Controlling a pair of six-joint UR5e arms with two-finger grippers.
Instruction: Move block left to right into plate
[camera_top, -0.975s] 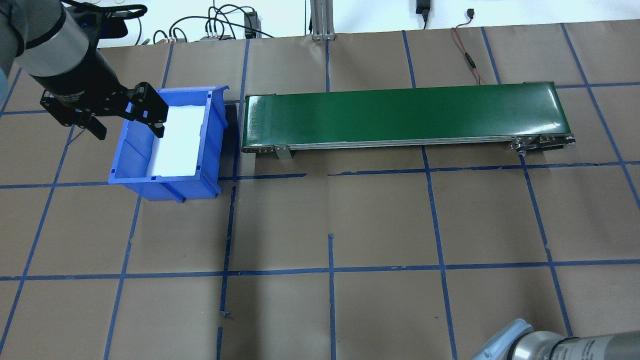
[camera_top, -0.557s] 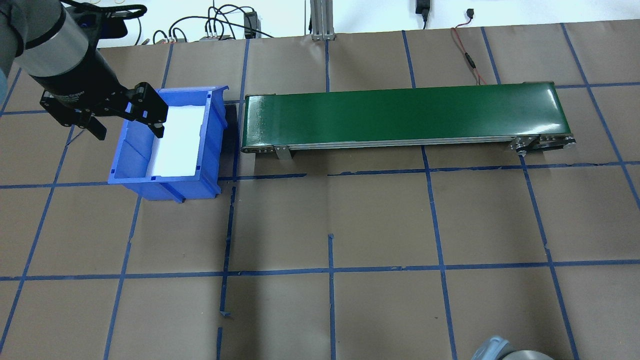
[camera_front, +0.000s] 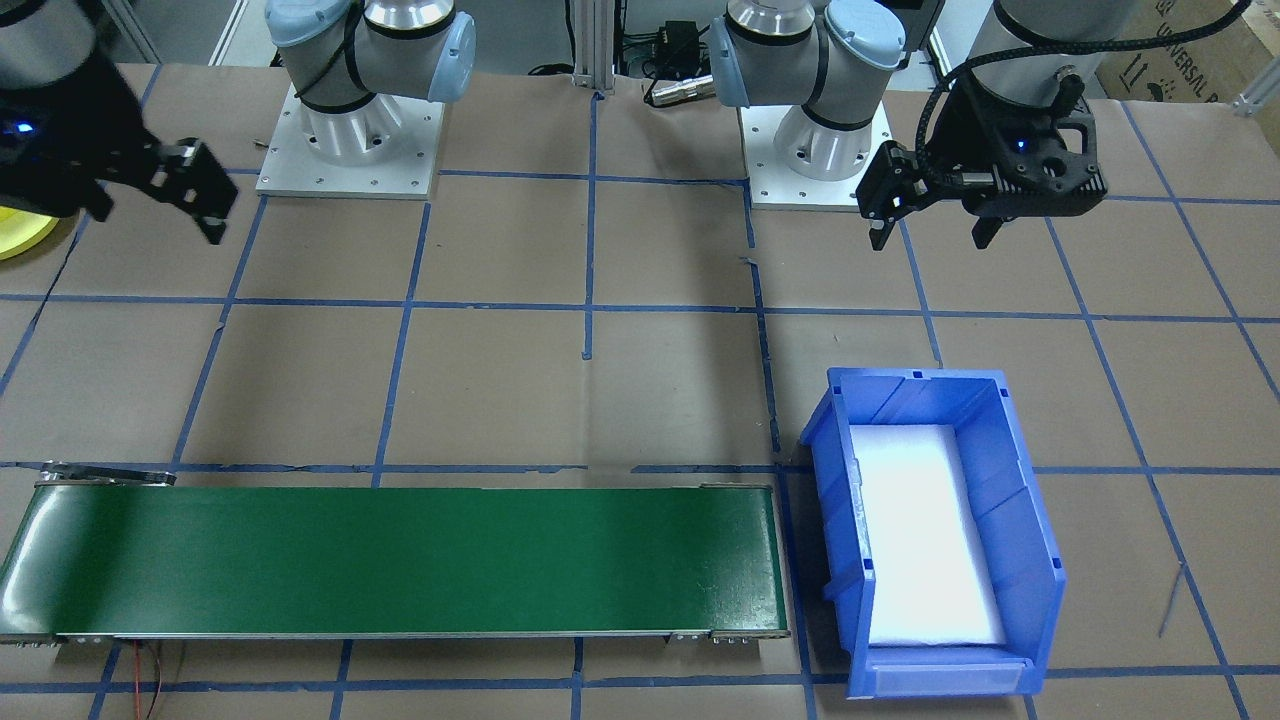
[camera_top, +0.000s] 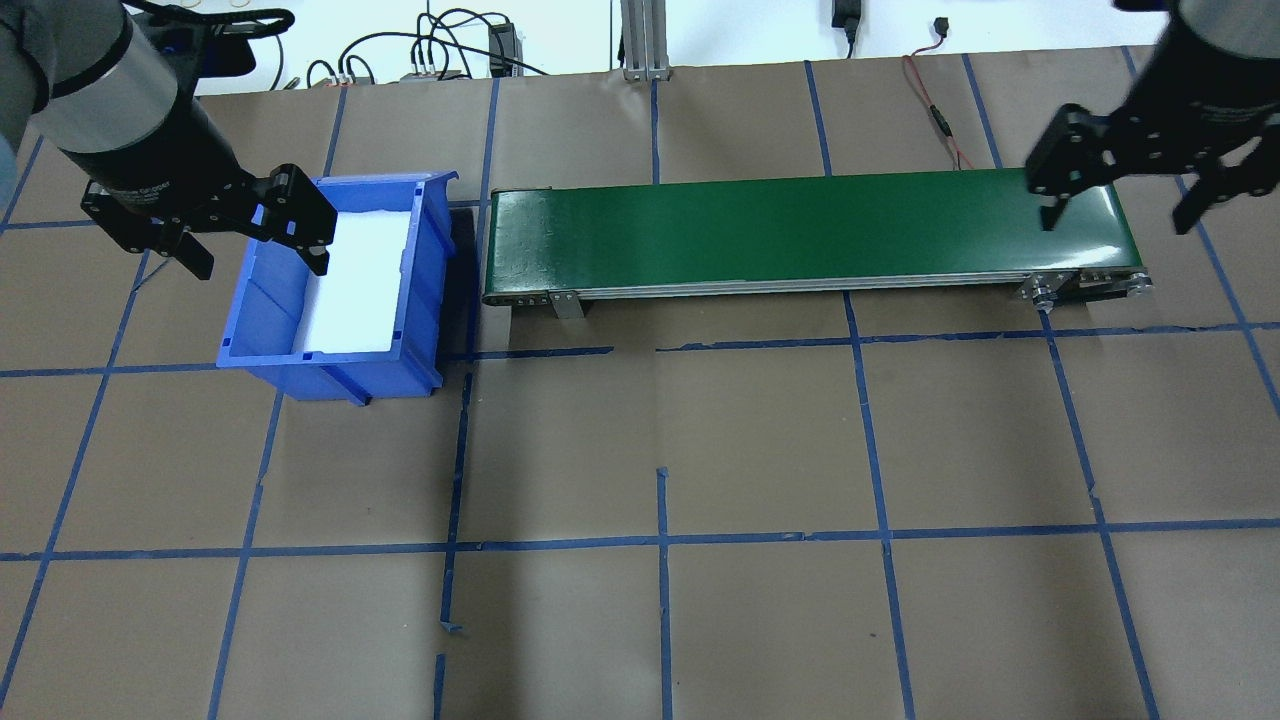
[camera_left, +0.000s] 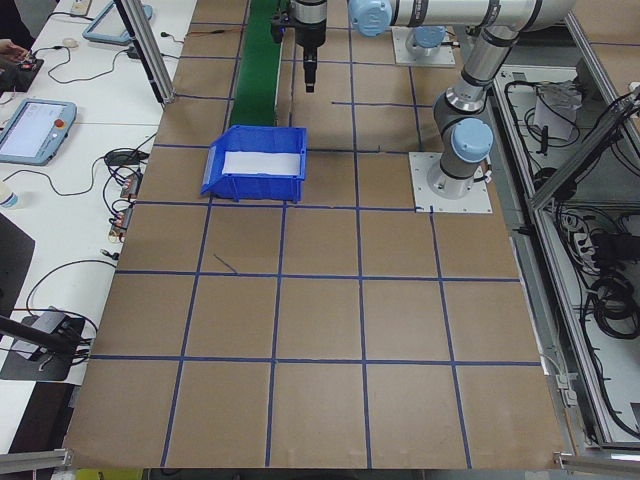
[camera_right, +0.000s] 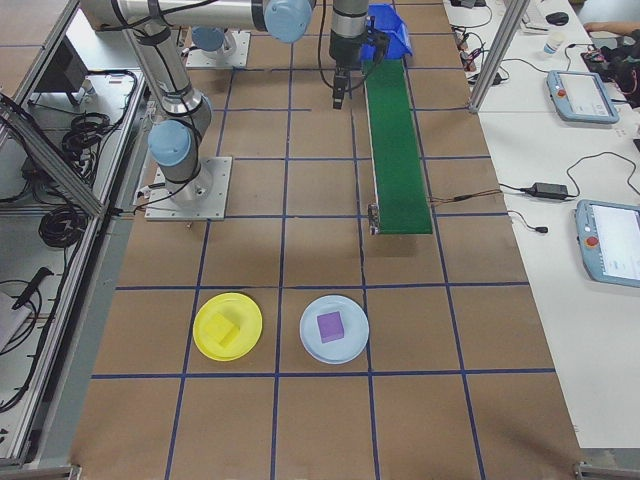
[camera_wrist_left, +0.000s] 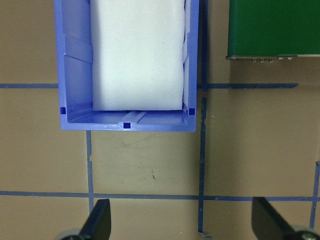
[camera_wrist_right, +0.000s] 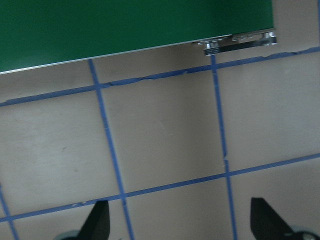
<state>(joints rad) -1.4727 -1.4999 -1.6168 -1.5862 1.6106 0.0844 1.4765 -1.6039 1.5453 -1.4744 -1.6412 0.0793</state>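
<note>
A table covered in brown paper (camera_top: 760, 440) and ruled with blue tape carries a green conveyor belt (camera_top: 800, 230) and, just beside its left end, a blue bin (camera_top: 250, 320) with a white lining. The only blocks in sight show in the right-side view. A yellow block (camera_right: 227, 330) lies flat inside the yellow plate (camera_right: 205, 345), and a purple block (camera_right: 331, 326) sits on a pale blue plate (camera_right: 312, 345) next to it. Both plates are well apart from the belt's right end, and no block shows on the belt or in the bin. The yellow block looks like a small rigid cube, probably light and hard with smooth faces, so two opposite flat sides would give the surest hold. It appears roughly square from above, with no clear long axis, and it is too small to tell how its edges sit against the tape lines. The left gripper (camera_top: 258, 262) hovers over the near end of the bin, with its jaws spread wide and nothing between them. The right gripper (camera_top: 1117, 220) hangs above the table in front of the belt's right end, equally wide open and empty.
</note>
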